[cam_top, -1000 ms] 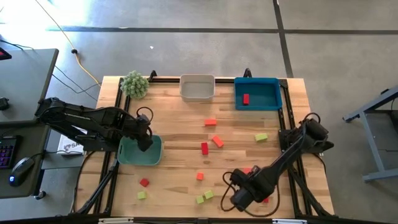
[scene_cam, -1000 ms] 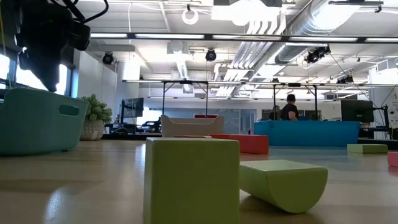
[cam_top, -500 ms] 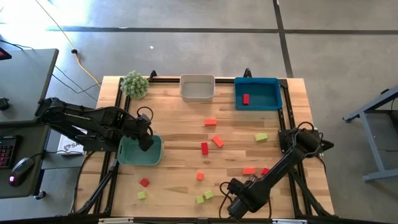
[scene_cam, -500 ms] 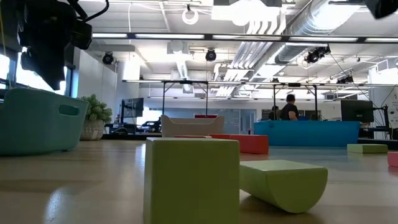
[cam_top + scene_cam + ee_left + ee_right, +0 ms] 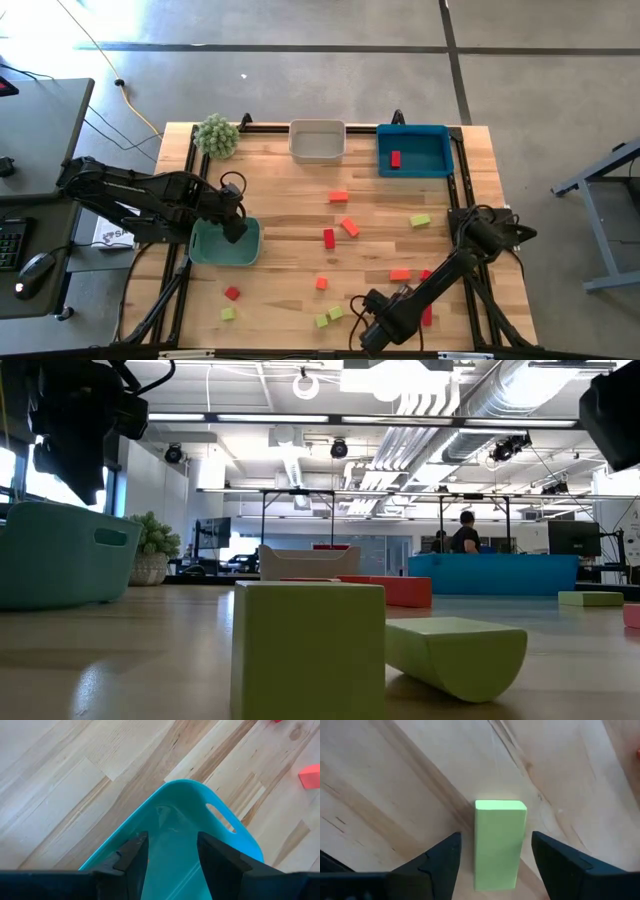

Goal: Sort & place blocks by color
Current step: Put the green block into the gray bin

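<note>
Red, orange and yellow-green blocks lie scattered flat on the wooden table point(image 5: 290, 215). One red block point(image 5: 396, 159) lies in the blue tray point(image 5: 432, 150). My right gripper point(image 5: 495, 845) hangs open near the table's near edge point(image 5: 372, 335), pointing down. A yellow-green block point(image 5: 499, 845) lies on the wood below, between its two fingers and apart from both. Two more yellow-green blocks point(image 5: 329, 316) lie just left of it. My left gripper point(image 5: 172, 845) stands open over the teal bin point(image 5: 225, 245), with nothing between its fingers.
A white tray point(image 5: 317, 140) stands at the far edge beside the blue tray, and a fuzzy green plant point(image 5: 217, 135) stands at the far left corner. A red block point(image 5: 427, 315) and an orange one point(image 5: 400, 274) lie near my right arm. People stand in the room beyond.
My right gripper has come down and moved toward the table's near edge and a little left. It now shows at the upper right of the low view. No block has moved.
</note>
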You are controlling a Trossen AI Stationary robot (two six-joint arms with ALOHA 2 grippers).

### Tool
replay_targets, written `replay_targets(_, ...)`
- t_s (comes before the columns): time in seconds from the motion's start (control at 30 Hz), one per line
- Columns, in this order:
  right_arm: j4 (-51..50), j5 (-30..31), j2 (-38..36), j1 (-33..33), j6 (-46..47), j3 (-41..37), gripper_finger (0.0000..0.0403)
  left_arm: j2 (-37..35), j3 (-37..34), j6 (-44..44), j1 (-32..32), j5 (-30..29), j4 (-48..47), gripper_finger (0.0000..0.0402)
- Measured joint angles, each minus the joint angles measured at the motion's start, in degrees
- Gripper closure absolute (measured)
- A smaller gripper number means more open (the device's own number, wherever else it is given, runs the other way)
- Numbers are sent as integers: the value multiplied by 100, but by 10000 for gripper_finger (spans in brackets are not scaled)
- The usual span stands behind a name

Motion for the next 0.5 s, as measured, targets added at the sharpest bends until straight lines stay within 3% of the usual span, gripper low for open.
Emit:
replay_targets(0.1, 61, -127, 41, -7, -20, 17, 205, 0, 0, 0, 0, 0, 2, 243)
replay_targets(0.3, 148, -177, 47, -53, -41, 21, 302, 0, 0, 0, 0, -9, 13, 243)
replay_targets(0.5, 122, -199, 31, -171, -264, 14, 310, 0, 0, 10, 0, -48, 15, 243)
